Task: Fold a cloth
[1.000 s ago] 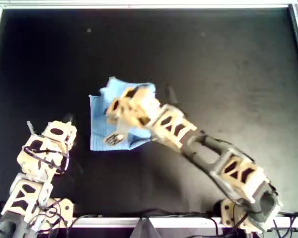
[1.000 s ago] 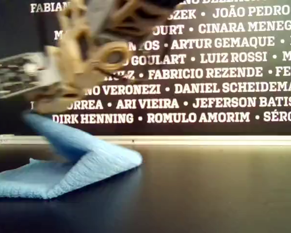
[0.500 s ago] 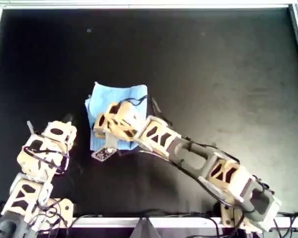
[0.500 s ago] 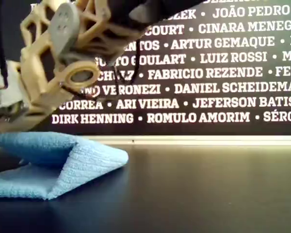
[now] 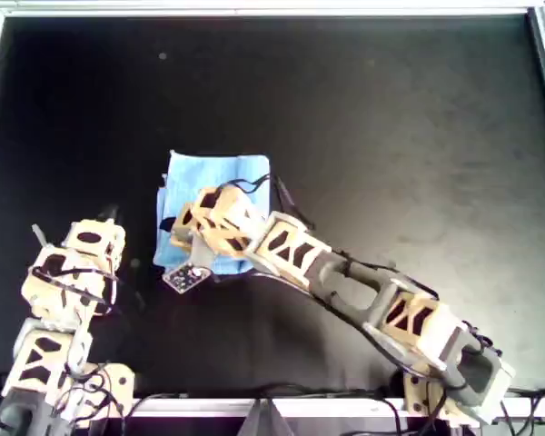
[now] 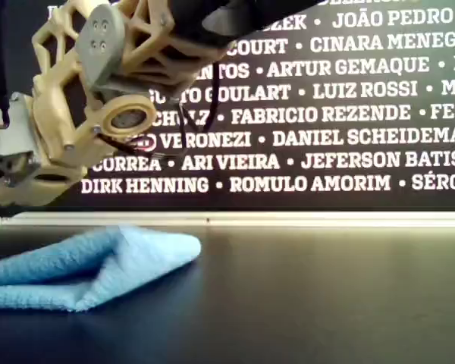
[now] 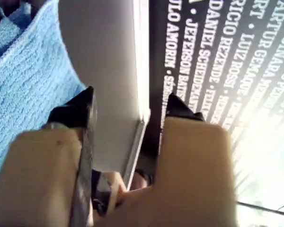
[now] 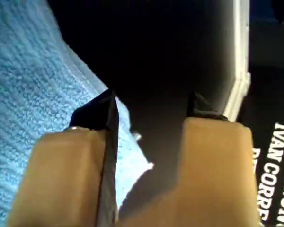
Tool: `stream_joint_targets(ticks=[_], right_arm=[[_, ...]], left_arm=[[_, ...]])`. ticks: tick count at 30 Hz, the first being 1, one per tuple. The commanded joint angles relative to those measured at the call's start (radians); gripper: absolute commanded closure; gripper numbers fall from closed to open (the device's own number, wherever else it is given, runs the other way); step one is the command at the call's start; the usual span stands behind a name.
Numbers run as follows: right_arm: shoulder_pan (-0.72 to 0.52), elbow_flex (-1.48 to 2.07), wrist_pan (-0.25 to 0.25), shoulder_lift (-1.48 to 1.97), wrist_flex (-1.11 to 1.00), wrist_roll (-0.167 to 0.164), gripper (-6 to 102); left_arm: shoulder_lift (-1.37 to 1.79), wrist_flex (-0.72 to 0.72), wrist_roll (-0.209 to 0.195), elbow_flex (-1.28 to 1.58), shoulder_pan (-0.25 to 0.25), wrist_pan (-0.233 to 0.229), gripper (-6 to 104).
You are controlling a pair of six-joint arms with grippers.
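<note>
The light-blue cloth [image 5: 220, 177] lies folded over on the black table, its rounded fold toward the exterior view's right [image 6: 98, 262]. My right gripper [image 5: 174, 250] hovers just above the cloth's edge at the overhead view's left. It is open and holds nothing [image 8: 151, 106]; the cloth [image 8: 23, 71] lies beside and under one finger. In the exterior view the right gripper [image 6: 4, 189] hangs clear above the fabric. My left gripper [image 5: 109, 216] rests to the overhead view's left of the cloth, open and empty [image 7: 128, 101], with the cloth [image 7: 23, 85] off to one side.
A pale metal rail [image 5: 272, 9] frames the black table [image 5: 400, 136] along the overhead view's top and sides. A dark banner with white names [image 6: 326, 114] stands behind the rail. The right arm [image 5: 363, 291] crosses the table from the overhead view's lower right.
The right gripper carried the lifted cloth edge toward the overhead view's left, lowered it and let go; the top layer now lies flat. The left arm shifted slightly toward the overhead view's lower left.
</note>
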Motion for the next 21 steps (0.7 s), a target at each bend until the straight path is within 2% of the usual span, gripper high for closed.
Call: stream_joint_targets(ticks=[1,7,9,13,15,19,21], right_arm=[[-0.002,-0.057,-0.009,0.17,-0.006,0.005,34],[-0.02,0.021,-0.002,0.293,0.005,-0.009,35],[-0.025,0.114,0.006,0.373,0.041,-0.011,39],[-0.063,0.38,0.008,0.597,0.117,-0.011,58],[-0.121,0.541,0.008,0.718,0.115,-0.014,70],[-0.327,0.847,0.006,0.966,0.114,-0.014,91],[-0.471,0.973,-0.008,1.052,0.114,-0.015,97]], left_arm=[[0.029,0.0,0.008,-0.015,0.026,0.003,45],[0.031,0.0,0.008,-0.026,0.026,0.003,45],[0.031,0.0,0.008,-0.028,0.026,0.003,45],[0.038,0.0,0.008,-0.029,0.026,0.003,45],[0.066,0.0,0.008,-0.028,0.026,0.003,45],[0.149,0.0,0.008,-0.025,0.026,0.003,46],[0.186,0.0,0.008,-0.011,0.026,0.003,46]])
